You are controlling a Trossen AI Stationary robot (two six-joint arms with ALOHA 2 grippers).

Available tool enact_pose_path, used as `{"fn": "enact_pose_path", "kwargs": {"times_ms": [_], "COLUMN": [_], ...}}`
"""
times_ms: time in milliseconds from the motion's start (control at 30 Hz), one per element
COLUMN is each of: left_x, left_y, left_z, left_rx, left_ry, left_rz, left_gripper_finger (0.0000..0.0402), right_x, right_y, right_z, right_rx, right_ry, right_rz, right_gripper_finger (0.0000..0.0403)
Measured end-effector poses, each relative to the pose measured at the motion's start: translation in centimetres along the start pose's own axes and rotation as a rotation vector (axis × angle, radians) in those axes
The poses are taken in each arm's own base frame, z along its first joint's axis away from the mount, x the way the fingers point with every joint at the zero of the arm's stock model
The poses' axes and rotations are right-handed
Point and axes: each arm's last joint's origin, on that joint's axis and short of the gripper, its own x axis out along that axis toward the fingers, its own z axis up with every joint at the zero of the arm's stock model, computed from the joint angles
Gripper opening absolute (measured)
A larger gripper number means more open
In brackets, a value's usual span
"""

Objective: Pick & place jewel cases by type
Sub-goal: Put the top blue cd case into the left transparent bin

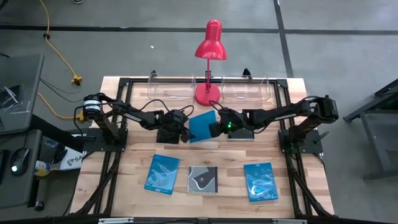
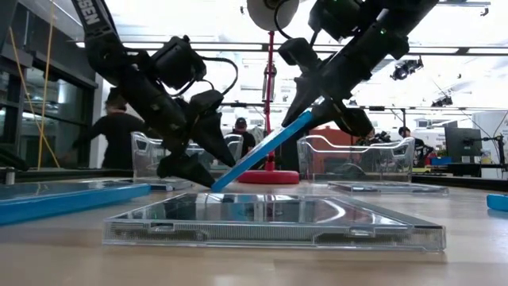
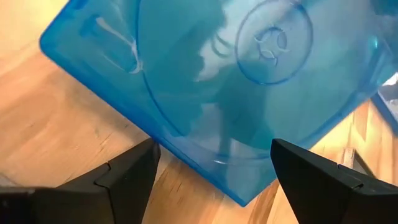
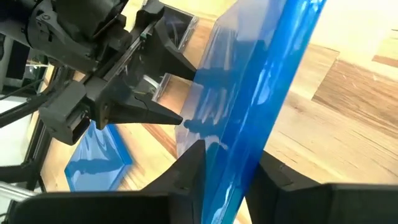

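Observation:
A plain blue jewel case [image 1: 202, 126] stands tilted at the table's middle, between my two grippers. My right gripper [image 4: 230, 155] is shut on its raised end. My left gripper [image 3: 214, 146] is open, with one finger on either side of the case's low corner [image 3: 239, 193]. A dark case [image 1: 166, 135] lies flat under the left gripper, and a grey one [image 1: 241, 133] lies under the right arm. Near the front edge a patterned blue case [image 1: 162, 174], a black case with a white swirl [image 1: 203, 179] and another blue case [image 1: 260, 181] lie flat. My left gripper stands close around the case's low corner; I cannot tell whether its fingers [image 3: 134, 174] touch it. My right gripper pinches the case's raised end [image 4: 239, 168] between its two fingers, one on each flat face. The fingers slant down from the table's right side. The case leans steeply, its low edge [image 2: 216, 185] on the table.
Two clear plastic trays [image 1: 171, 90] [image 1: 245, 90] stand along the far edge, with a red desk lamp [image 1: 209, 68] between them. Bare wood shows between the middle cases and the front row. People stand in the room beyond the table.

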Motion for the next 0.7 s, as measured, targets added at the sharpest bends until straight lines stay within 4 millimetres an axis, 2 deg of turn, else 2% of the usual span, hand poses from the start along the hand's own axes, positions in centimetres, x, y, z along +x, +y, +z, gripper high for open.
{"fn": "enact_pose_path", "kwargs": {"times_ms": [300, 700], "left_x": [-1.3, -2.1], "left_y": [-0.7, -1.3], "left_z": [0.7, 1.3], "left_rx": [0.105, 0.169], "left_ry": [-0.047, -0.088], "left_rz": [-0.006, -0.026], "left_gripper_finger": [0.0305, 0.0305], "right_x": [-0.1, -0.2], "right_y": [0.1, 0.2], "right_z": [-0.1, -0.5], "right_rx": [-0.031, -0.085], "right_ry": [0.031, 0.098], "right_rz": [0.015, 0.047], "right_gripper_finger": [0.0032, 0.0023]}}
